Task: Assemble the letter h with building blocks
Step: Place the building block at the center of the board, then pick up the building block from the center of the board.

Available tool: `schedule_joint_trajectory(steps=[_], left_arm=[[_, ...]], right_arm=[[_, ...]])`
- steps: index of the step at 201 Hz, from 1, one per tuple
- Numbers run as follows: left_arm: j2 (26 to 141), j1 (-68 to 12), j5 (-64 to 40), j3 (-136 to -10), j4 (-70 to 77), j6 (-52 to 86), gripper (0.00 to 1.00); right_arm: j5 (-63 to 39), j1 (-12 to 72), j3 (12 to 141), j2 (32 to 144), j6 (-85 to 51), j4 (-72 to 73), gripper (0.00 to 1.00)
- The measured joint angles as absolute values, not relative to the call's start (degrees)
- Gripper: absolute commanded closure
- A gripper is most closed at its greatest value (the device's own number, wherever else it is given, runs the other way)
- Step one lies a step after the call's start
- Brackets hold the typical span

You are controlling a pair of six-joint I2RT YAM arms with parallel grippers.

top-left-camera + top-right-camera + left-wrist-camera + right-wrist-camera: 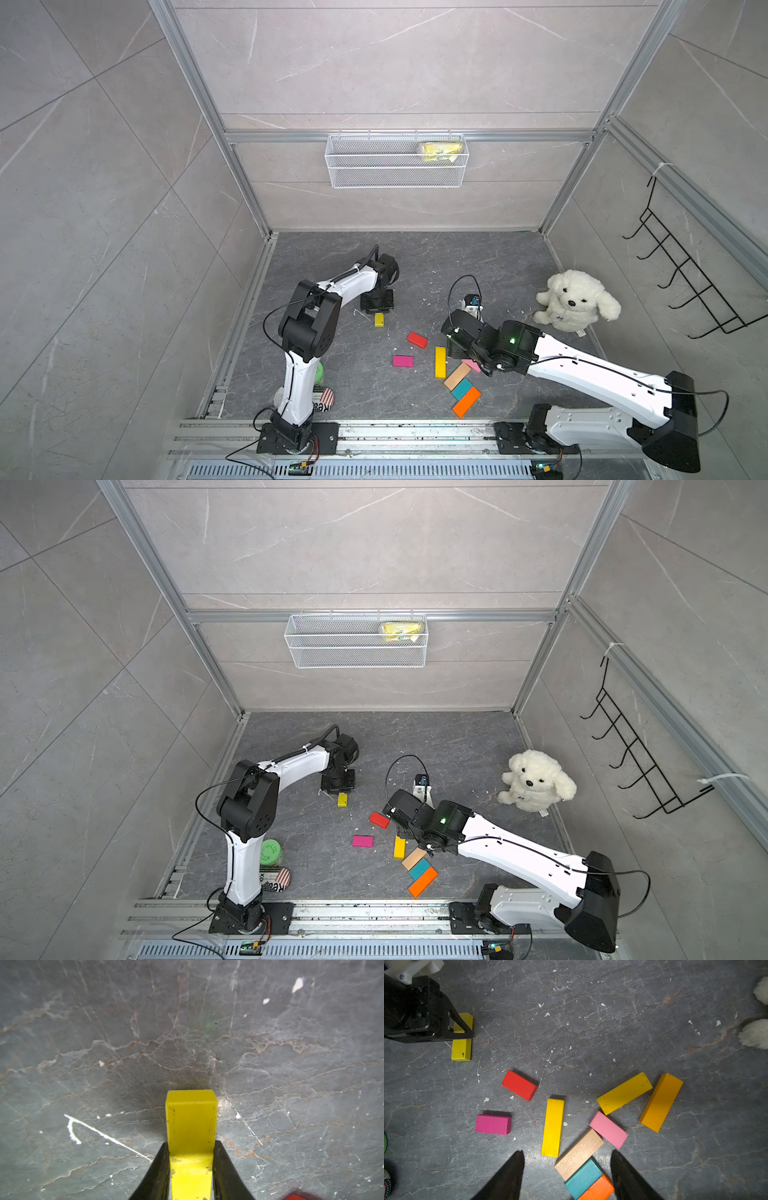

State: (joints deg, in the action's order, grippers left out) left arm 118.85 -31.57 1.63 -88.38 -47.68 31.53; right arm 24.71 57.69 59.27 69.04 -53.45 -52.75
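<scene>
While clenching a long yellow block down at the floor in the left gripper, well apart from the other blocks, probably staging the h's first piece in open space. Rightward: magenta block, red block, another long yellow block loose; then tan block, teal block, orange block, pink block packed touching. Holding right gripper spread and empty over those four, likely choosing a long piece; could nudge neighbours, plush dog well clear.
</scene>
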Motion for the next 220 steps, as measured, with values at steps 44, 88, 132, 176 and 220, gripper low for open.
schedule_joint_trajectory(steps=[44, 88, 132, 176, 220], left_arm=[[118.5, -31.9, 2.1, -88.4, -47.6, 32.4, 0.43], [112.5, -31.9, 4.8, -86.4, -48.1, 32.4, 0.43], [89.4, -31.4, 14.2, -77.2, -50.7, 33.1, 0.42], [64.6, -28.1, 18.0, -63.0, -51.8, 34.8, 0.34], [57.9, -27.6, 16.4, -55.3, -52.3, 35.3, 0.33]], right_arm=[[24.6, 58.5, 60.0, 72.2, -55.1, -52.9, 0.25], [23.9, 59.4, 64.0, 80.2, -60.6, -52.7, 0.21], [21.5, 59.6, 71.3, 93.2, -65.3, -51.2, 0.22], [19.0, 58.8, 78.5, 103.3, -68.7, -50.7, 0.21], [15.8, 55.7, 82.8, 110.9, -70.8, -50.8, 0.21]])
